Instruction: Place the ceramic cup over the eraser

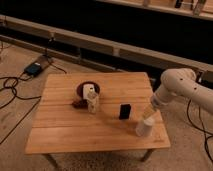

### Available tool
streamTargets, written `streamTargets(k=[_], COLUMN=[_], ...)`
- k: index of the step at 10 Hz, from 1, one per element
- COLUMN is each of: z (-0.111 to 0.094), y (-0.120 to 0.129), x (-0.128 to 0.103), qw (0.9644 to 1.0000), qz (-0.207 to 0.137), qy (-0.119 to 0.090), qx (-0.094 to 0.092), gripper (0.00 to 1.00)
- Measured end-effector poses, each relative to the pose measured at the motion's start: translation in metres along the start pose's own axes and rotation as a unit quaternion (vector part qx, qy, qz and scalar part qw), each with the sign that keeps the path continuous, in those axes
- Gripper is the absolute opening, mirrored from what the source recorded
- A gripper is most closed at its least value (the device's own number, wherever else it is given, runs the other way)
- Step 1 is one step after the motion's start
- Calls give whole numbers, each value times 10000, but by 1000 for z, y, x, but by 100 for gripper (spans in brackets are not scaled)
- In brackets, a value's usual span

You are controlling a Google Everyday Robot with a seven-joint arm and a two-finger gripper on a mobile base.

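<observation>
One gripper (148, 114) is hovering at the cup (143, 128) by the table (65, 135) edge, hold unclear; a nudge risks toppling it

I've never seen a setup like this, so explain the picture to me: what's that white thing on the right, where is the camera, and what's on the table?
The white curved thing is a robot arm. At its end is a gripper, the part that grasps things. It is at the top of a white cup near the right front corner of the wooden table. I cannot tell whether it is holding the cup.

There is one picture, looking down on the table from above. A black eraser stands just left of the cup, not touching it. Farther left are a cream bottle, a dark bowl behind it and a small reddish item beside it.
</observation>
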State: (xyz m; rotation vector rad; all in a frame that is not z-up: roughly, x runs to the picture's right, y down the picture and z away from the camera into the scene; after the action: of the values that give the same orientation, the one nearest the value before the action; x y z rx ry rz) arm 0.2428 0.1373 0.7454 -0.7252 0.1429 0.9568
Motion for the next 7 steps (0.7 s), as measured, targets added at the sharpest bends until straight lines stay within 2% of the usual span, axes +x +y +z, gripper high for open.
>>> streamTargets(k=[5, 7], z=[5, 10], y=[22, 31], x=[7, 12], qw=[9993, 9991], qz=[143, 114], qy=[-128, -73], qx=[-315, -398], gripper=[65, 65])
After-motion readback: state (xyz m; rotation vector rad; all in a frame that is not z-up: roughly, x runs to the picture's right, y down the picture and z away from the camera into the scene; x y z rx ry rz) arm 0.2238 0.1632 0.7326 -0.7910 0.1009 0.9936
